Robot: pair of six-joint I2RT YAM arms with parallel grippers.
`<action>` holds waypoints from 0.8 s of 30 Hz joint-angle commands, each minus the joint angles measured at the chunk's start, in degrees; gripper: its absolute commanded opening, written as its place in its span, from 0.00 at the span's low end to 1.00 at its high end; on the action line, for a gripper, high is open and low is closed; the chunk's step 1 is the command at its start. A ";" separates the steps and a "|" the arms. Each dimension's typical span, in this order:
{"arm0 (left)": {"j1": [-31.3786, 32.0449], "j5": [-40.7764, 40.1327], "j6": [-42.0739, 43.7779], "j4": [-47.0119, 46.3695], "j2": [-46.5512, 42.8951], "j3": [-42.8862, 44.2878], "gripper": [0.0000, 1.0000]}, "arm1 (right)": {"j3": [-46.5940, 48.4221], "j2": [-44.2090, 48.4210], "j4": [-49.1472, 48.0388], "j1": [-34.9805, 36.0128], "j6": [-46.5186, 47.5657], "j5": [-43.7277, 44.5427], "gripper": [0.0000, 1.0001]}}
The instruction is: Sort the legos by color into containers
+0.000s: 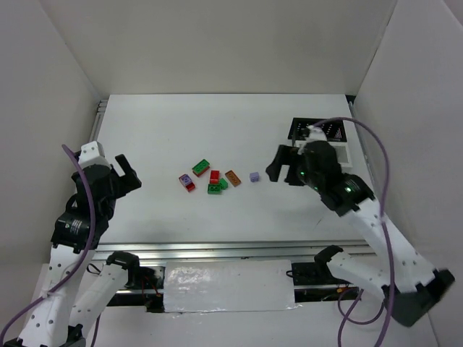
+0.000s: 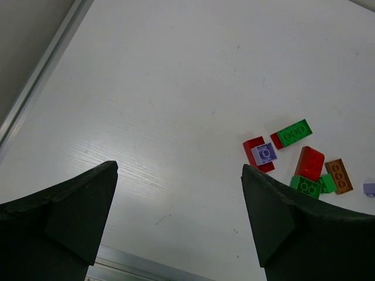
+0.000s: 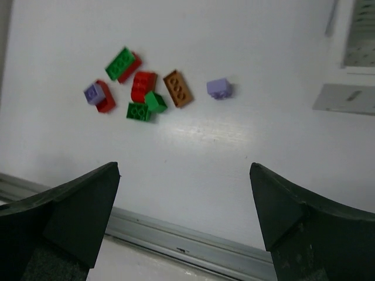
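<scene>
legos (image 1: 215, 176) lie clustered loose on the white table (image 1: 181, 130).

The top external camera looks steeply down from high behind the near edge of the table (image 1: 217, 123), seeing all of it. The wrist cameras sit lower and nearer, one to the left of the legos (image 1: 214, 176) and one to their right. All three views share the legos.

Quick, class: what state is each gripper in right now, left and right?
Left gripper: open, holding nothing.
Right gripper: open, holding nothing.
</scene>
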State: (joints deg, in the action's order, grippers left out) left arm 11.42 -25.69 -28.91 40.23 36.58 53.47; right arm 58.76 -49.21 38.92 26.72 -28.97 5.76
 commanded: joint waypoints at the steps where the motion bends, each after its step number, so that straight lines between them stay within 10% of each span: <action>1: 0.18 0.29 -0.45 -1.99 0.16 0.05 1.00 | 3.10 -10.26 -3.94 7.02 0.58 1.70 1.00; 12: 0.27 3.10 0.52 -2.79 0.95 -0.30 1.00 | 13.65 -48.67 -7.71 7.65 7.79 5.77 0.89; 24: 0.27 5.91 1.31 -3.58 1.65 -0.56 0.99 | 17.70 -59.07 -12.11 4.66 11.92 2.41 0.83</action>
State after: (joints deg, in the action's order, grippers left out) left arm 11.42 -21.19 -28.60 39.33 37.82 53.10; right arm 72.82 -106.98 29.63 32.27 -19.07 8.14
